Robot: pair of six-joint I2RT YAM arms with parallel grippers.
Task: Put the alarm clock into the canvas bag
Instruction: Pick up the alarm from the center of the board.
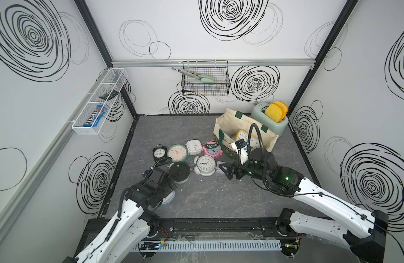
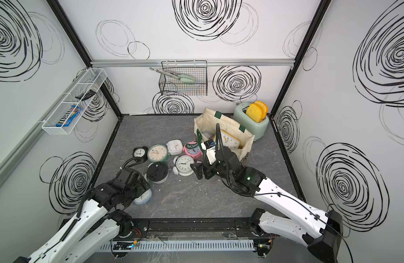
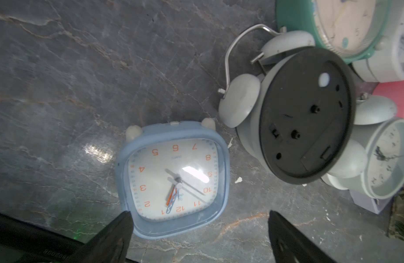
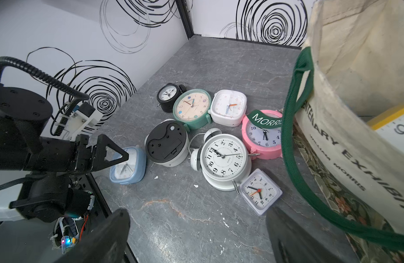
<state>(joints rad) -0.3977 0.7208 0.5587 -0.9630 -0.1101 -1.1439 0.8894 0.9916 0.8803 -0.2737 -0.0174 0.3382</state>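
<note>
While its jaws stand wide and empty, the left gripper (image 3: 199, 213) hangs just over the blue clock (image 3: 173, 180) — well apart from the bag (image 1: 237, 124); the right gripper (image 4: 197, 210), beside the bag, likewise.

A: What sort of place?
B: Robot lab test cell. White wall panels (image 1: 196, 34) w/ black scribble swirls, black frame posts (image 1: 94, 31), left arm (image 1: 128, 211) & right arm (image 1: 328, 202) mounted on a rail (image 1: 219, 225) at 6 o'clock.
A: Anything homely?
B: Props only: wire basket (image 1: 187, 86) at 12, mesh shelf (image 1: 86, 129) at 9, toaster (image 1: 259, 112) at 2, grey stone-look tabletop (image 1: 196, 200).
</note>
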